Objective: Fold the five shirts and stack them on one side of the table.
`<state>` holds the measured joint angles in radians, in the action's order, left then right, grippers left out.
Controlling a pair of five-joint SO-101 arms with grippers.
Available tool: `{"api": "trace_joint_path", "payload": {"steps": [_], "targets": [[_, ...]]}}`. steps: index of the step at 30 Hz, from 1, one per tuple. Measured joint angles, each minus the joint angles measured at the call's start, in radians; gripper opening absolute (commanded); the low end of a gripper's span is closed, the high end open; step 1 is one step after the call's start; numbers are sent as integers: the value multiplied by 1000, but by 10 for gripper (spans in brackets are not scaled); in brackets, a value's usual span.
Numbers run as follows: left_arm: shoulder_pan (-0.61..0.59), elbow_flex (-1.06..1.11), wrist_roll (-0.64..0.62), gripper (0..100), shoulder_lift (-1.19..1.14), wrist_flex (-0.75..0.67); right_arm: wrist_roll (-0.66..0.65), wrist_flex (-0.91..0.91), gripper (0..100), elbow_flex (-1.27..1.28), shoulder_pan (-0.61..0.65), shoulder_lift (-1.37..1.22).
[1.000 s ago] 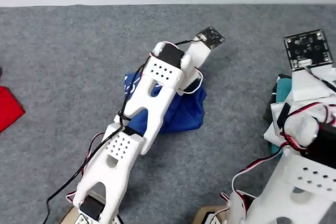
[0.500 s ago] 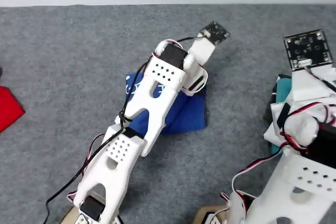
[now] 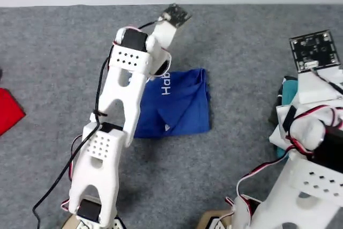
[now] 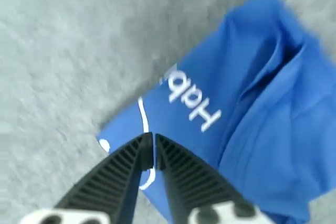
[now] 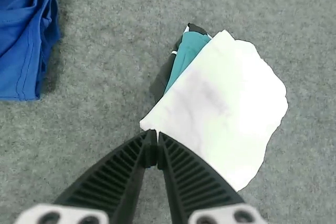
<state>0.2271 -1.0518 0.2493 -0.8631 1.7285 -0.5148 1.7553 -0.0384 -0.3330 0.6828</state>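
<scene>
High view: grey table; left arm stretched from near edge to blue shirt, mid-table, roughly folded. Stack at right edge: white shirt on teal shirt; red shirt at left edge. Hands: left hand pinched shut, empty, over blue shirt's far-left corner; right hand shut, empty, over stack's edge. Risk: loose folds may spring open if hand drags cloth. Change: left arm swung toward left edge, off shirt's middle; right arm unmoved.

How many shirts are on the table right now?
4: blue in the centre, red at the left edge, white stacked on teal at right. A dark edge beneath may be a fifth.
</scene>
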Motion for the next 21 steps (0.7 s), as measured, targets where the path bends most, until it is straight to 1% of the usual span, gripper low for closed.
{"api": "trace_joint_path", "payload": {"steps": [5,9,15,21], "targets": [[-23,172,52,6,0,0,0,0,9,0,0,0],[0,279,64,6,0,-2,0,0,9,0,0,0],[149,379,66,6,0,-3,0,0,9,0,0,0],[302,400,35,6,130,-3,0,0,9,0,0,0]]}}
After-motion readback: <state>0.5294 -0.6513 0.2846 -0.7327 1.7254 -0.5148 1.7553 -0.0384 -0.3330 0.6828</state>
